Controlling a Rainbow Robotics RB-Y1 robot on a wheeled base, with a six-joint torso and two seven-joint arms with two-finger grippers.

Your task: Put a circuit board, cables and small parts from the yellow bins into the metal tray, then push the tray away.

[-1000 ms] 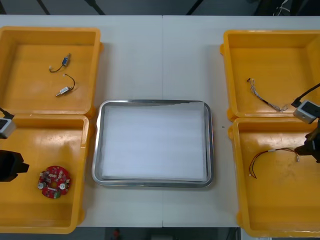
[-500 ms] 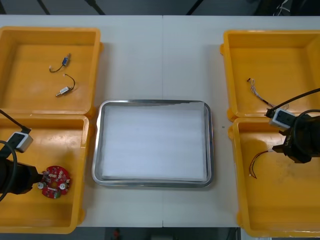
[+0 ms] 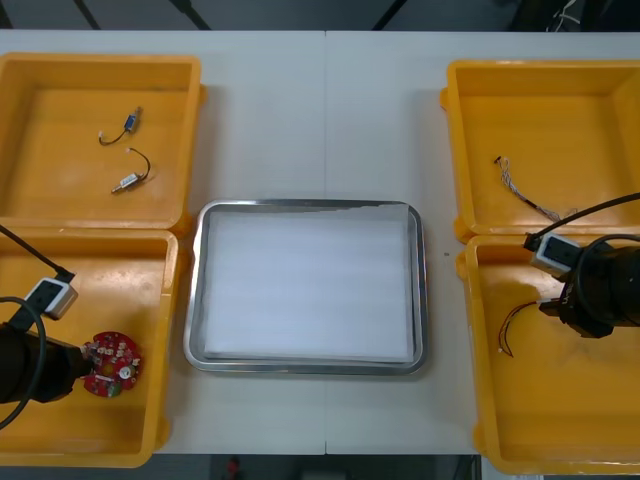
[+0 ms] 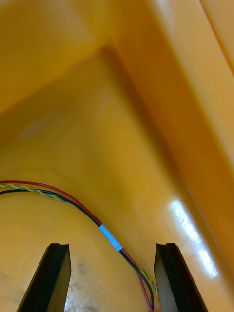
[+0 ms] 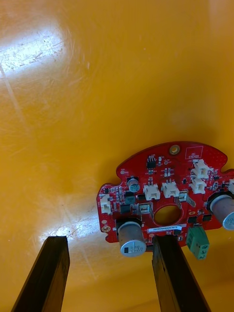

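Front and wrist views of a light desk (image 3: 300, 110) with the metal tray (image 3: 305, 205), white inside, at its centre.

The left gripper (image 3: 76, 365) is low in the yellow bin (image 3: 100, 440) directly left of the tray. Its jaws stand wide apart and hold nothing. In the left wrist view (image 5: 108, 242) the round red circuit board (image 5: 161, 170) lies flat on the bin floor just ahead of them, with its nearest edge reaching between the two fingers.

The right gripper (image 3: 548, 305) is in the yellow bin (image 3: 480, 350) directly right of the tray. Its jaws are likewise open and empty. In the right wrist view (image 4: 112, 247) the red and yellow cable (image 4: 73, 200) runs across the bin floor and passes between the fingers.

Beyond the tray's far left corner, a third bin (image 3: 100, 62) holds two short black cables (image 3: 132, 170). Beyond its far right corner, a fourth bin (image 3: 540, 70) holds a thin twisted cable (image 3: 530, 197), apparently blue and white.
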